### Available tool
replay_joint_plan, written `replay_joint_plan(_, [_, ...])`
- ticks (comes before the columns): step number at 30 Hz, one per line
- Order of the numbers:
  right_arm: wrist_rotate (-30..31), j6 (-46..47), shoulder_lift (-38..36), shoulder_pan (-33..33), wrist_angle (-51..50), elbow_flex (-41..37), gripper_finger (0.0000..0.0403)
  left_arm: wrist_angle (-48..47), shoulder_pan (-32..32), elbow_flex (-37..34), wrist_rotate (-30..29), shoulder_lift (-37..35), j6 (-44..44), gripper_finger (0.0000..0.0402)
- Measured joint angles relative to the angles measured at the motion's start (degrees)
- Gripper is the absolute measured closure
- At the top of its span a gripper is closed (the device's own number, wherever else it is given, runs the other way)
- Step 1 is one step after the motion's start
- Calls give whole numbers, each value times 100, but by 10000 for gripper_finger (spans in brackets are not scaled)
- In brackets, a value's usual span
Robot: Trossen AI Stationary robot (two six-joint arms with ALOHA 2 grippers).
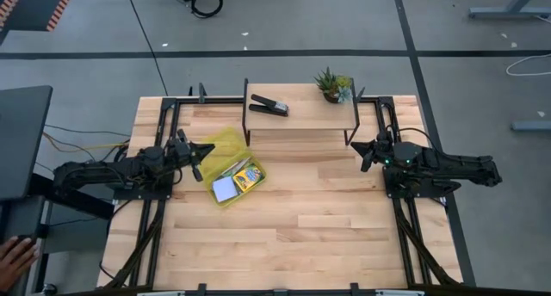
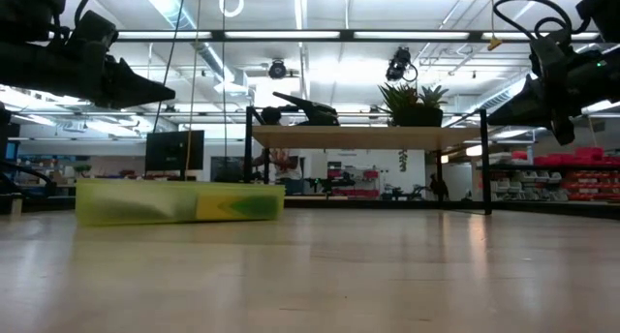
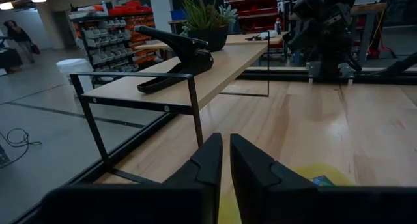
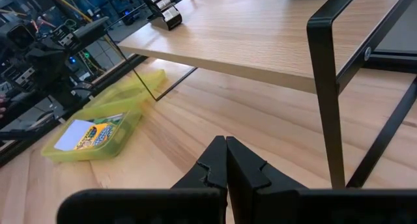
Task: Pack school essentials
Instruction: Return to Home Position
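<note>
Trouble could come if the left gripper (image 1: 208, 148), jaws nearly together and empty beside the open lid, clips the thin translucent yellow plastic supply box (image 1: 225, 144), skidding it, glossy crayon box (image 1: 247, 177) and pale square notepad (image 1: 225, 190) inside, across the smooth wooden table (image 1: 327, 218); the right gripper (image 1: 362, 152), pinched together, waits at the table's right edge

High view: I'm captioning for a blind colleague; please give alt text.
Open yellow box with notepad and crayons on a wooden table, left gripper beside it, right gripper across the table. Stapler and plant sit on the rear shelf.
</note>
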Motion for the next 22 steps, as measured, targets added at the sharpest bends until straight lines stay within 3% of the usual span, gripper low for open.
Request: replay_joint_plan(22, [-1,-2,2,0,0,0,395,-2,0,0,0,0,-2,362])
